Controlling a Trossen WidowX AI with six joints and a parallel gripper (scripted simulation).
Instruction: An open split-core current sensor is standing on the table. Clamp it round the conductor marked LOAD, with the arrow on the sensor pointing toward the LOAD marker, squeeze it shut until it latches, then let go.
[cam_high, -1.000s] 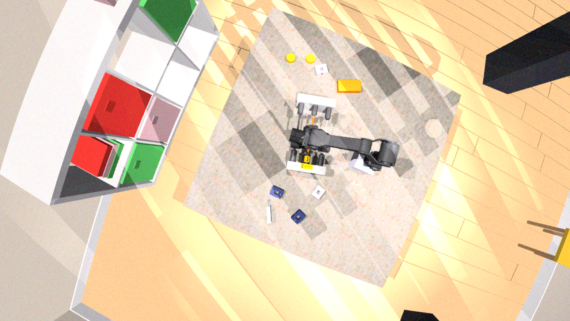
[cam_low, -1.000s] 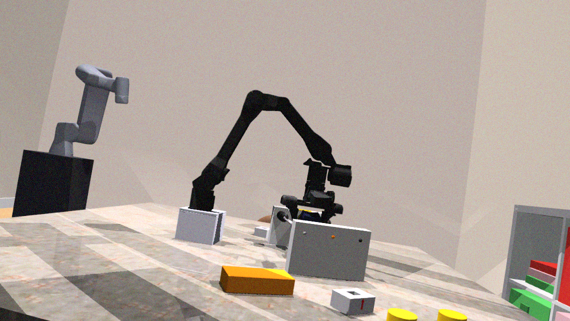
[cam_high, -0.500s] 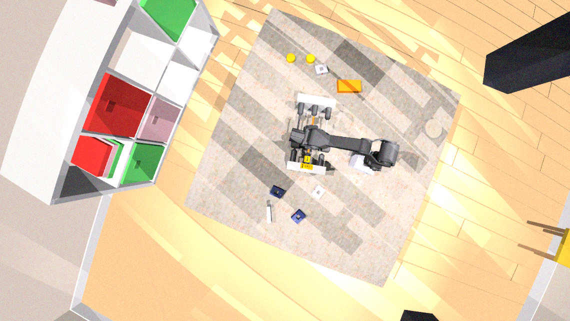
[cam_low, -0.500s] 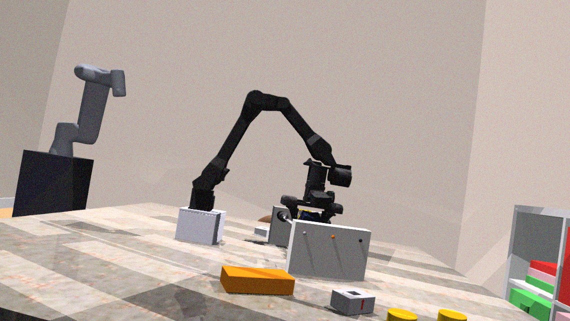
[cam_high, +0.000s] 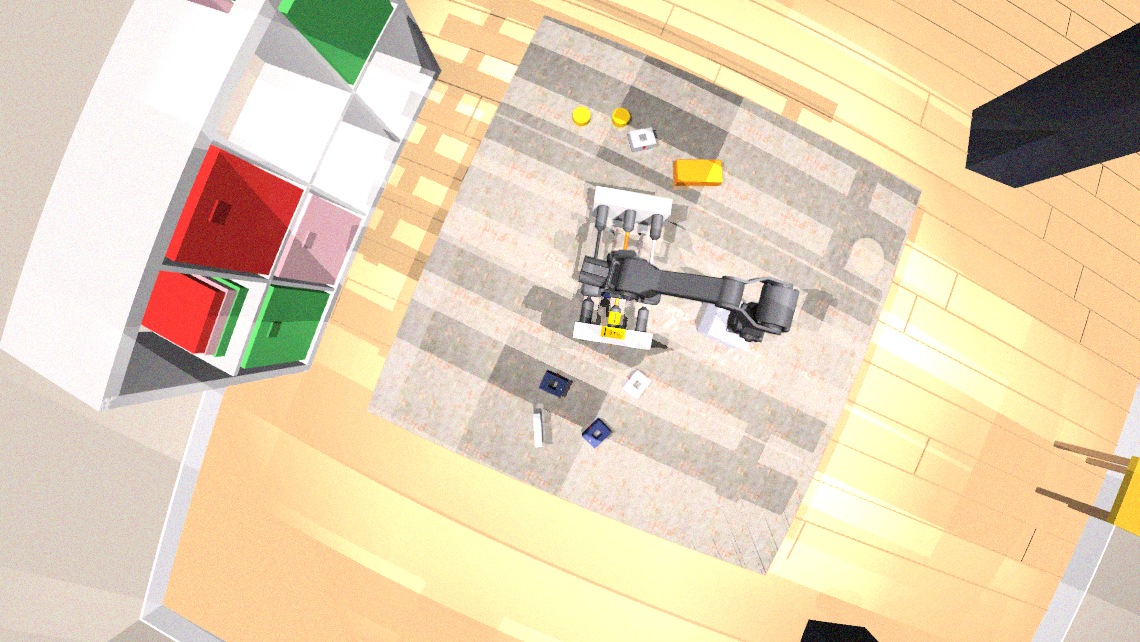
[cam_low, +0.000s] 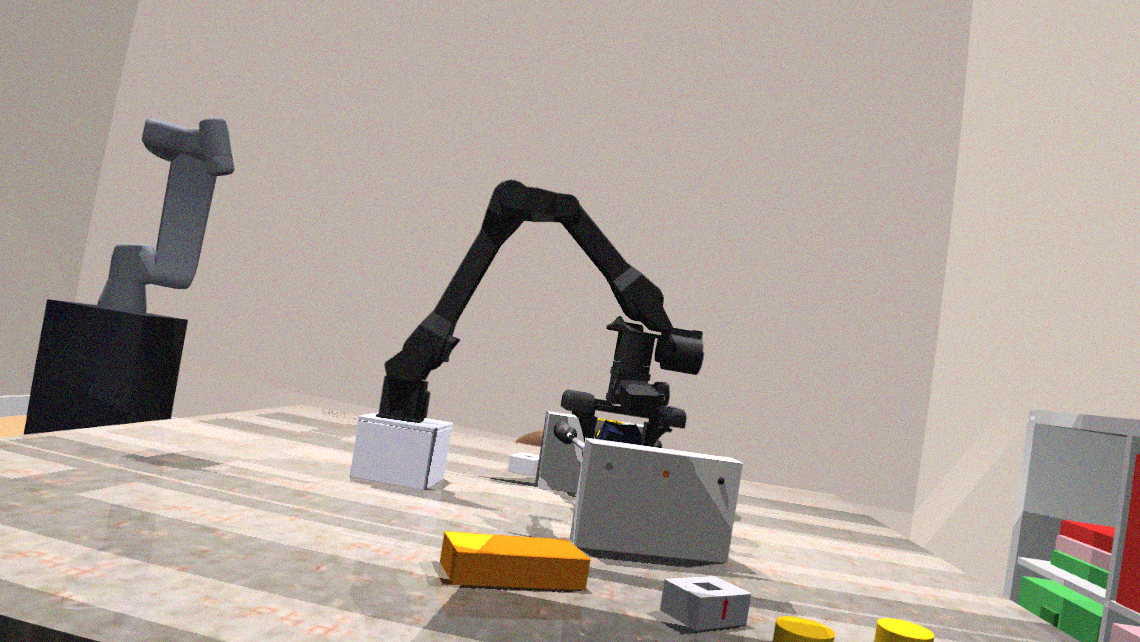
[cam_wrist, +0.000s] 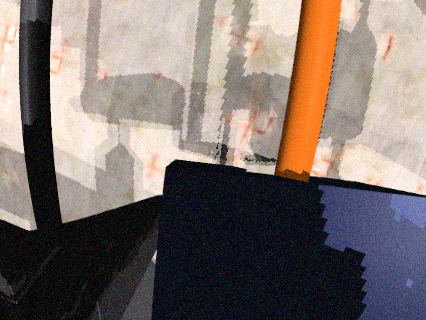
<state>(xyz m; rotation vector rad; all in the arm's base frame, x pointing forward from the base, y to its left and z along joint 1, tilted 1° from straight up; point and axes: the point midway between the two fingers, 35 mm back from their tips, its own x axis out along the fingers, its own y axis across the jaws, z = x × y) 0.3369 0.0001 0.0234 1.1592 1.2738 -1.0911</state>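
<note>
My gripper (cam_low: 621, 434) is low between the two end blocks, shut on the dark blue sensor (cam_low: 611, 431) (cam_wrist: 250, 245). The orange conductor (cam_high: 627, 239) (cam_wrist: 312, 85) runs up to the sensor's edge in the wrist view and goes out of sight there. The sensor's jaws, latch and arrow are hidden, so I cannot tell whether it is closed. A yellow marker (cam_high: 612, 332) with small black lettering lies on one end block (cam_high: 586, 331), in line with the orange conductor. A black conductor (cam_high: 598, 243) (cam_wrist: 36, 75) and a white one (cam_high: 652, 249) run on either side.
The other end block (cam_high: 632, 200) (cam_low: 658, 506) stands opposite. Beyond it are an orange box (cam_high: 698, 172) (cam_low: 514, 562), a grey square-holed block (cam_high: 642, 138) (cam_low: 705, 603) and two yellow discs (cam_high: 581, 116) (cam_high: 620, 117). Two blue blocks (cam_high: 555, 384) (cam_high: 596, 433) and a white one (cam_high: 636, 384) lie on the marker side.
</note>
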